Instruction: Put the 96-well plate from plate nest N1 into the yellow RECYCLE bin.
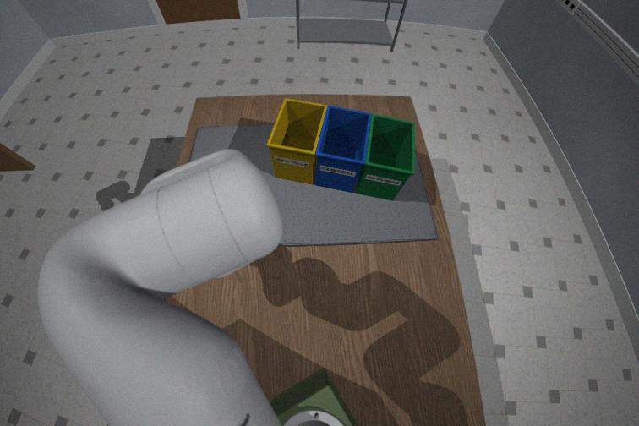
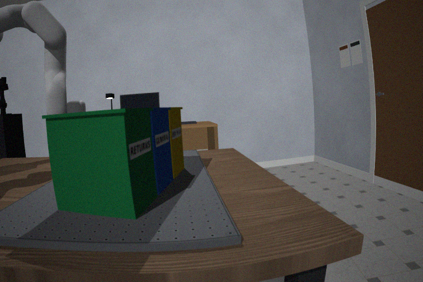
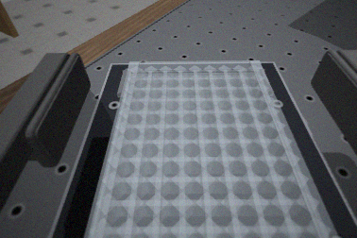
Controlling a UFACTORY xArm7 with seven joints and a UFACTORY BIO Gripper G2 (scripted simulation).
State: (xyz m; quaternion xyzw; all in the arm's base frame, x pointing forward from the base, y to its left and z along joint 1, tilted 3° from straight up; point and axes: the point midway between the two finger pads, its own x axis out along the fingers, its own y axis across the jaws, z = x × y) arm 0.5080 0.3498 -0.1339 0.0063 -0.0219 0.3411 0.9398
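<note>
The clear 96-well plate (image 3: 198,135) lies in the black plate nest N1 (image 3: 298,132) in the wrist view. My gripper (image 3: 200,107) is open, with one finger on either side of the plate and a gap on both sides. The arm hides the gripper in the top view, and the bins hide it in the exterior view. The yellow RECYCLE bin (image 1: 294,173) (image 2: 176,155) stands upright at the left end of the bin row in the top view. The blue GENERAL bin (image 1: 335,182) (image 2: 162,169) and the green RETURNS bin (image 1: 379,192) (image 2: 92,162) also stand upright.
The bins stand side by side on the grey perforated board (image 1: 335,219) (image 2: 191,224) (image 3: 198,31), on the wooden table (image 1: 439,275) (image 2: 273,230). The arm (image 1: 206,224) covers the board's left part in the top view. A green tray (image 1: 330,400) is at the bottom of that view.
</note>
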